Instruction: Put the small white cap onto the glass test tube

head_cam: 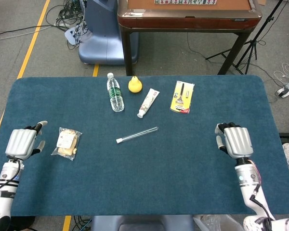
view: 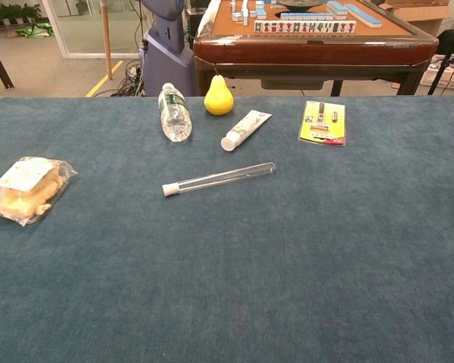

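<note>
Both my hands hovered about midway between the front and back edges of the blue table, well apart, one at each side. Left hand hung low at the left edge, back up, holding nothing, index finger and thumb held apart, reaching to the right. Right hand at the right side, also back up, nothing in it, fingers bent downward, degree of closure unclear. Chest view showed neither hand.

Snack bag lay flat just right of my left hand, not touching it.

Tube lay on its side near table centre, slanting up to the right, well clear of both hands. Cap was on its lower-left end; the chest view showed the white plug seated on the glass there.

Further back, in a loose row: bottle lying down, pear upright just right of it, paste tube angled toward centre, yellow card pack to the right.

Beyond the table: wooden table, grey machine base, cables on floor.
</note>
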You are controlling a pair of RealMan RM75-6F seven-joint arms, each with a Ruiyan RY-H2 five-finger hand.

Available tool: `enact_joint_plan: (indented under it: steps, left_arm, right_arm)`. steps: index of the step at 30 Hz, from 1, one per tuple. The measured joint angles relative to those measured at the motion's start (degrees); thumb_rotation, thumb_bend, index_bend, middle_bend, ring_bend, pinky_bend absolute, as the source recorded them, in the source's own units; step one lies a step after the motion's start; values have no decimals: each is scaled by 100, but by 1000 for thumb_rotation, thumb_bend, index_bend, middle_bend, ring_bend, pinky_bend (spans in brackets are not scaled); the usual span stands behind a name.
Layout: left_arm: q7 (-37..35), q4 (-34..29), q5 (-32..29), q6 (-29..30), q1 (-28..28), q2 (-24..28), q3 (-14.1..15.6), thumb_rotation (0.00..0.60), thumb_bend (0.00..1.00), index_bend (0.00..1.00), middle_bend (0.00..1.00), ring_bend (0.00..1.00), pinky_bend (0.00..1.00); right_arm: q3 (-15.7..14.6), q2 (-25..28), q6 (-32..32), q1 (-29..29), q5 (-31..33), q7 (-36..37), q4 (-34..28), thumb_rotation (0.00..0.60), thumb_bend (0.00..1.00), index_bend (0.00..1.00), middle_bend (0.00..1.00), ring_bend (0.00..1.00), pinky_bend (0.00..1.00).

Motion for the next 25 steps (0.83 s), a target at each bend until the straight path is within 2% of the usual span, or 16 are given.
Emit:
enact_joint_plan:
  steps: [5, 14, 25]
  left_arm:
    - [-31, -186, 252, 576, 436, 76, 120, 600, 319, 219, 354, 313, 513]
    - [161, -593, 765, 1391, 1162, 84, 372, 600, 317, 219, 353, 313, 480]
    - [336, -845, 1128, 1579, 1463, 12, 403, 600, 317, 219, 354, 313, 464]
  right_arm:
    - [-210, 145, 376, -547, -416, 241, 20, 600, 505, 458, 426, 313, 401]
    - [-399, 369, 537, -1208, -766, 602, -89, 600, 505, 456, 418, 299, 398]
    - [-348, 157, 449, -1477, -1367, 634, 200, 600, 503, 456, 418, 299, 398]
